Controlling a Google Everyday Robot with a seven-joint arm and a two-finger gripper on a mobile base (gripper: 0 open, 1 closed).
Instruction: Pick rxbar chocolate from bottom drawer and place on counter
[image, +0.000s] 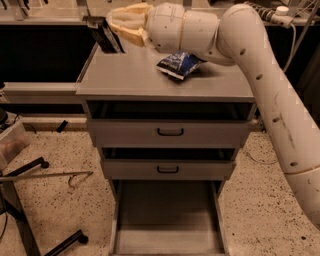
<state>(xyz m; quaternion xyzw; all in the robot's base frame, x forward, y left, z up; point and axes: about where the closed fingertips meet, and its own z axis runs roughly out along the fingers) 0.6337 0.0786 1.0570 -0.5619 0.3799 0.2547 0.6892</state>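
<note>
My gripper (111, 27) is up over the far left corner of the counter (135, 80), shut on the rxbar chocolate (105, 35), a flat black bar held on edge above the slab. The white arm (260, 65) reaches in from the right. The bottom drawer (167, 215) is pulled open at the foot of the cabinet, and its grey floor shows nothing in it.
A blue-and-white snack bag (177, 64) lies on the counter under the arm. Two shut drawer fronts with black handles (170, 132) sit below the slab. A black stand (30, 210) is on the floor at the left.
</note>
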